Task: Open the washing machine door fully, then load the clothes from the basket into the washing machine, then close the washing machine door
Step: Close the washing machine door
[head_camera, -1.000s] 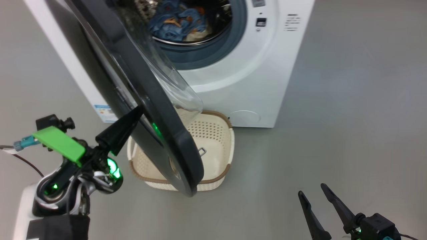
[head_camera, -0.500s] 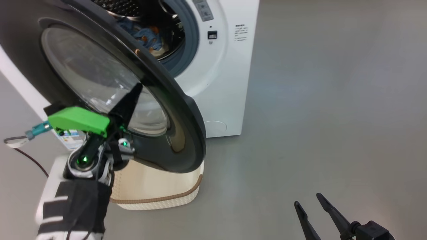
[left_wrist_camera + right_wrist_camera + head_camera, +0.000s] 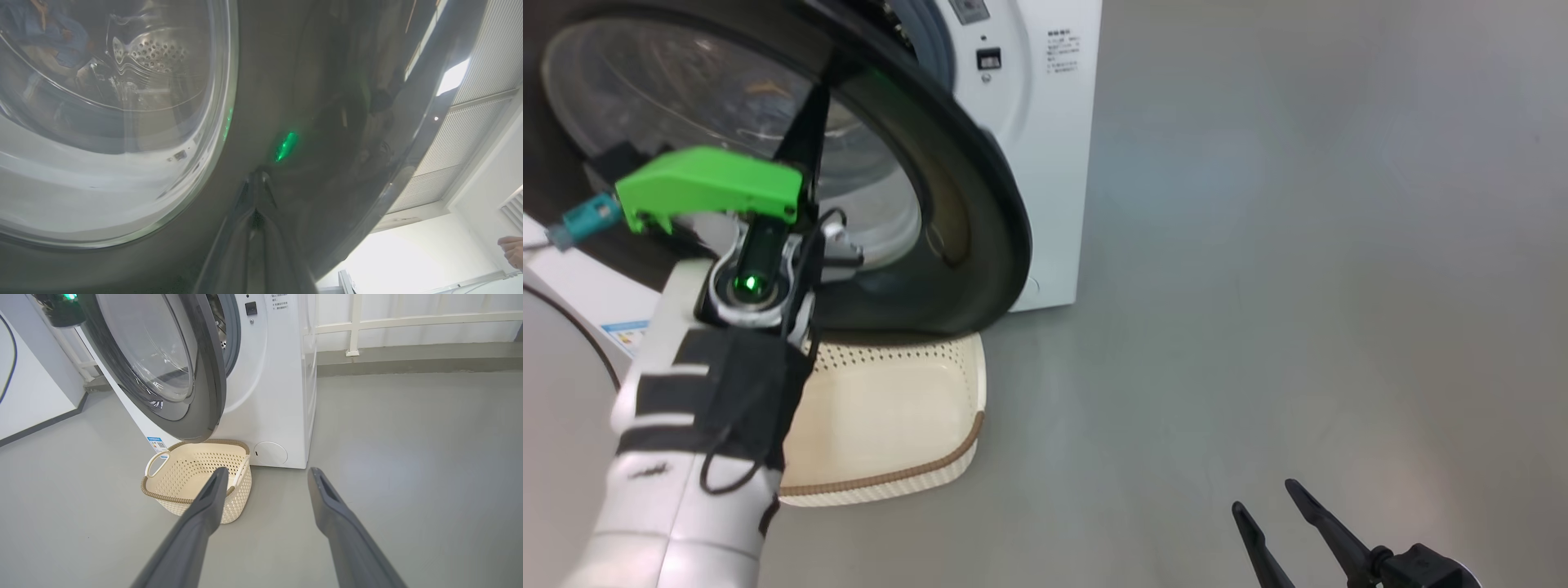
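The glossy black washing machine door (image 3: 956, 220) stands partly swung towards the white washing machine (image 3: 1045, 163). My left gripper (image 3: 818, 91) is shut, and its tips press on the door's outer face beside the glass bowl (image 3: 114, 102). In the left wrist view the left gripper (image 3: 256, 177) touches the black ring. The clothes (image 3: 45, 28), blue, show through the glass inside the steel drum (image 3: 151, 49). The cream basket (image 3: 907, 472) sits empty on the floor under the door. My right gripper (image 3: 1270, 506) hangs open at the lower right, holding nothing. The right wrist view also shows the door (image 3: 208, 375), the basket (image 3: 196, 469) and the right gripper (image 3: 265, 473).
Grey floor stretches to the right of the machine. A blue label sticker (image 3: 156, 444) marks the machine's lower corner. A white railing (image 3: 355, 326) runs along the back wall. A person's hand (image 3: 510, 249) shows at the edge of the left wrist view.
The door has swung from wide open towards the machine, with my shut left gripper pressing on its outer face. The head view has shifted too. The right gripper has stayed open.
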Available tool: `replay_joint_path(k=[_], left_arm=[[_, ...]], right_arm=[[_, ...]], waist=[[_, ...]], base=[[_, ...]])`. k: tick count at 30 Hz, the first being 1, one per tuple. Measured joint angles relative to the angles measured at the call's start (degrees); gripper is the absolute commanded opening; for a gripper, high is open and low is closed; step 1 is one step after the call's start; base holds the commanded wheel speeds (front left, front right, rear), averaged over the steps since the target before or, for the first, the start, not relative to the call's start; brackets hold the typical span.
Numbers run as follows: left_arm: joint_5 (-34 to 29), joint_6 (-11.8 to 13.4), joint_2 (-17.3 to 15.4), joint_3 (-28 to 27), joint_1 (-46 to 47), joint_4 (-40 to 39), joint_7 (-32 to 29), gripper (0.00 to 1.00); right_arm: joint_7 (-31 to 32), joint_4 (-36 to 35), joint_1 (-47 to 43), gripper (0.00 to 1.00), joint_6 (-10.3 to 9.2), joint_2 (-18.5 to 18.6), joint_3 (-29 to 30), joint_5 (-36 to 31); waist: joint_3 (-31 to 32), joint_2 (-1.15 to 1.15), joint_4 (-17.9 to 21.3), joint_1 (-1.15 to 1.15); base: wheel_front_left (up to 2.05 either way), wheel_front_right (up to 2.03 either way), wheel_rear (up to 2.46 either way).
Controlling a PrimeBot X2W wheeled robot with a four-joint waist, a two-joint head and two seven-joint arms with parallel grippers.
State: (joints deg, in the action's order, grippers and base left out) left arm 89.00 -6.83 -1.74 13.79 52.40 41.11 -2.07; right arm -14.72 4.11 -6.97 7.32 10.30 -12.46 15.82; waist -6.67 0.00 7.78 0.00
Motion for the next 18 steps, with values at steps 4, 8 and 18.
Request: replay_joint_path(k=[4,8,18], left_arm=[[-2.1,-0.08,0.32,1.82,3.26,2.8,3.45,0.0],[-3.13,-0.08,0.46,3.33,5.64,6.49,7.04,0.0],[-4.56,-0.08,0.56,7.11,6.42,9.16,9.07,0.0]], right_arm=[[0.0,0.22,0.05,1.0,0.0,0.3,-0.41,0.01],[0.0,0.25,0.39,1.0,0.0,0.64,-0.71,0.1],[0.0,0.62,1.15,1.0,0.0,0.83,-0.85,0.18]], waist=[[-1.27,0.0,0.66,0.0],[-2.24,0.0,1.26,0.0],[-1.18,0.0,0.8,0.0]], base=[[0.0,0.0,0.0],[0.0,0.0,0.0],[0.0,0.0,0.0]])
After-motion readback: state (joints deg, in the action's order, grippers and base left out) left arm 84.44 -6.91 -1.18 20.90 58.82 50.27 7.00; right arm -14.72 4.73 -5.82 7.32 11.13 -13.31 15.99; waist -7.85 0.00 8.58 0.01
